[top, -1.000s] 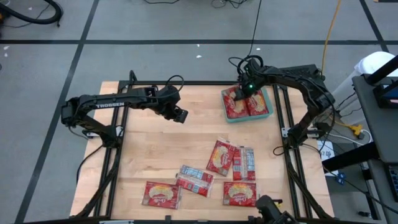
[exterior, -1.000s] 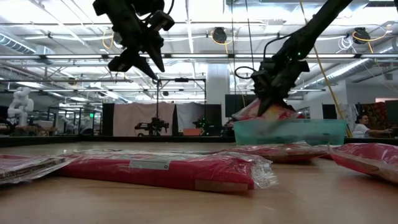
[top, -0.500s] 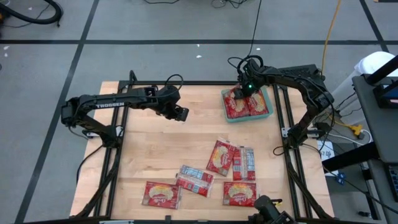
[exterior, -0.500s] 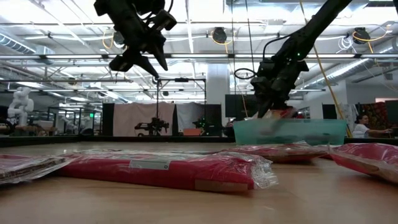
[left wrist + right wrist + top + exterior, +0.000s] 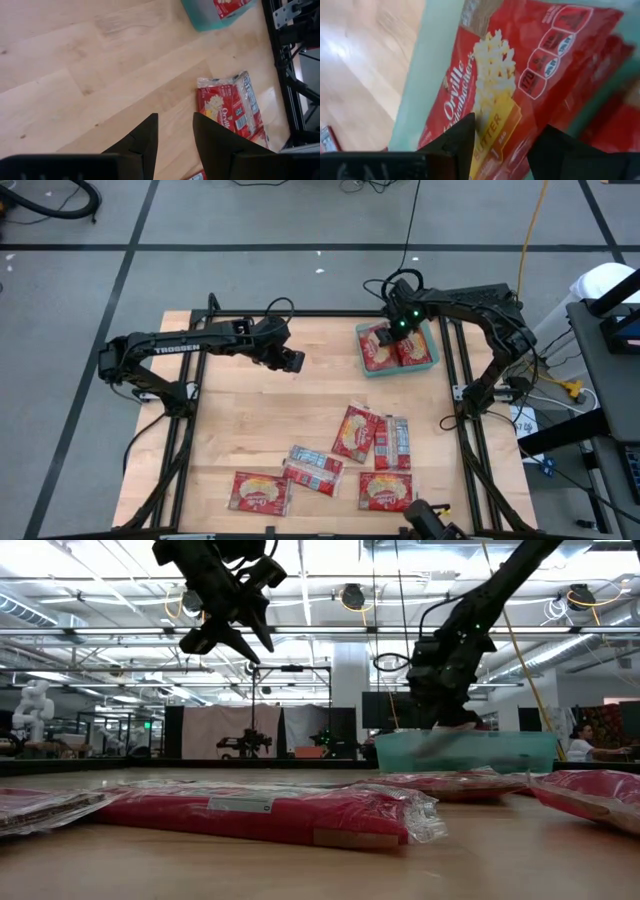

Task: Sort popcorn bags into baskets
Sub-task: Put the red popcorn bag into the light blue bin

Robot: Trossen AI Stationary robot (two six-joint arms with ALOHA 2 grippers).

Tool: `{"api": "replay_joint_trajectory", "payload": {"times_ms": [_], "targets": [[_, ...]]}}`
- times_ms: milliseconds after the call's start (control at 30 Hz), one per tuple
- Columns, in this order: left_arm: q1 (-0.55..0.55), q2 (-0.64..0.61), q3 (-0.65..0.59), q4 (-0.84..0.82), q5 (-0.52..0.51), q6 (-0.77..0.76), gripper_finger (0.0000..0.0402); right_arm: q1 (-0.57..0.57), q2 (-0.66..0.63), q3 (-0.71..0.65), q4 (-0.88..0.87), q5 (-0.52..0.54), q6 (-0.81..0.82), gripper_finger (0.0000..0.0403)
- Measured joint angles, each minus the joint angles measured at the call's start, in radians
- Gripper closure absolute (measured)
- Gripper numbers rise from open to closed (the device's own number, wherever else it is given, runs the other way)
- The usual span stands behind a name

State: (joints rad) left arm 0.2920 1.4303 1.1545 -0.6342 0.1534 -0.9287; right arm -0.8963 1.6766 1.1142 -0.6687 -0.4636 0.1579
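Observation:
The teal basket (image 5: 433, 361) stands at the table's far right with red popcorn bags (image 5: 380, 352) lying flat in it. My right gripper (image 5: 506, 142) hovers open just over the basket's left bag (image 5: 520, 65), fingers on either side, touching nothing. My left gripper (image 5: 291, 361) hangs open and empty above bare wood at the far middle; it also shows in the left wrist view (image 5: 175, 120). Several more popcorn bags (image 5: 355, 432) lie flat on the table's near half, some showing silver-and-red backs (image 5: 315, 465).
Black frame rails (image 5: 460, 395) run along the table's sides. Bare wood lies between the basket and the loose bags. Cables (image 5: 400, 280) hang behind the right arm. In the low view a person (image 5: 580, 743) sits far off at the right, beyond the basket (image 5: 490, 752).
My right gripper has opened and let go of a popcorn bag. The bag stood tilted up over the basket's rim and has now dropped flat inside. The gripper has stayed over the basket and tipped a little.

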Motion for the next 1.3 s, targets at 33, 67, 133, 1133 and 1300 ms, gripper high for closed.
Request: {"api": "replay_joint_trajectory", "payload": {"times_ms": [33,67,133,1133,1300], "targets": [[0.000,0.000,0.000,0.000,-0.003,0.000,0.0277,0.006,0.002,0.000,0.017,0.005,0.008,0.0261],[0.001,0.000,0.000,0.000,-0.006,0.000,0.0277,0.012,0.002,0.000,0.022,0.025,0.021,0.0262],[0.002,0.000,0.000,0.000,-0.005,0.000,0.0277,0.024,0.002,0.000,0.020,0.084,0.052,0.0261],[0.001,0.000,0.000,-0.001,-0.057,0.011,0.0277,0.069,-0.043,-0.037,-0.031,0.197,-0.021,0.0243],[0.001,0.000,0.000,-0.001,-0.058,0.031,0.0277,0.080,-0.052,-0.044,-0.013,0.199,0.034,0.0251]]}}
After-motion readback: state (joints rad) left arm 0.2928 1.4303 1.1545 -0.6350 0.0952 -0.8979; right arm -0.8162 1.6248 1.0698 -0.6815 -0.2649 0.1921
